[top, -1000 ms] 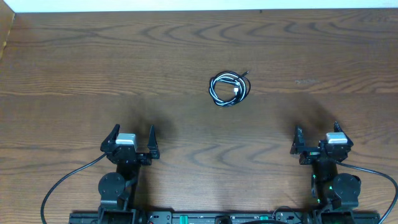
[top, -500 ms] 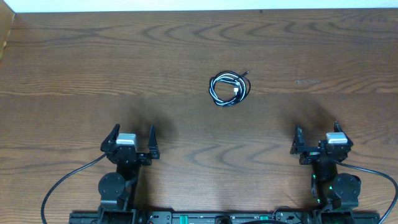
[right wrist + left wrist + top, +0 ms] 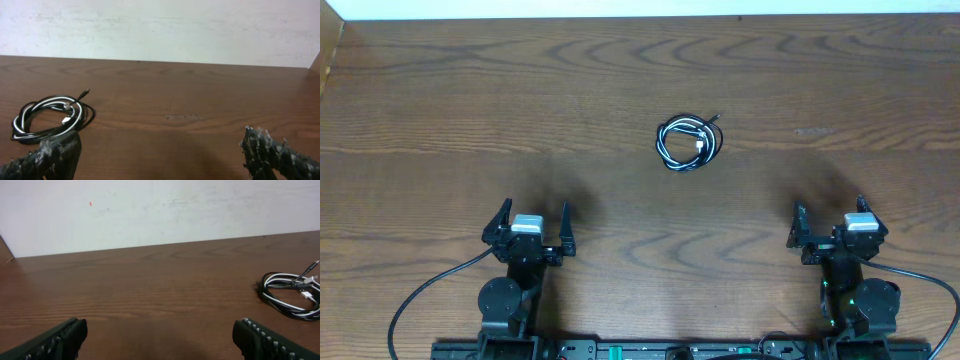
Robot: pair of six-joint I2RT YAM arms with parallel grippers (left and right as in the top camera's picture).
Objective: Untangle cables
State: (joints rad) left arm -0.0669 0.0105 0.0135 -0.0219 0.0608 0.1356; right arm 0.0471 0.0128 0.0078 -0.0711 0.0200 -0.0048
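We log cables (image 3: 688, 144) as one small coiled bundle, black and white loops overlapping, flat on wooden table (image 3: 470, 100), a bit right of centre and toward far side. Small plug (image 3: 716, 118) sticks out at bundle's upper right. We see left gripper (image 3: 534, 210) at near edge, released, jaws wide, nothing between them. We see right gripper (image 3: 829, 208) likewise spread and empty. Both well apart from bundle. In wrist views, bundle lies ahead, off to inner side.
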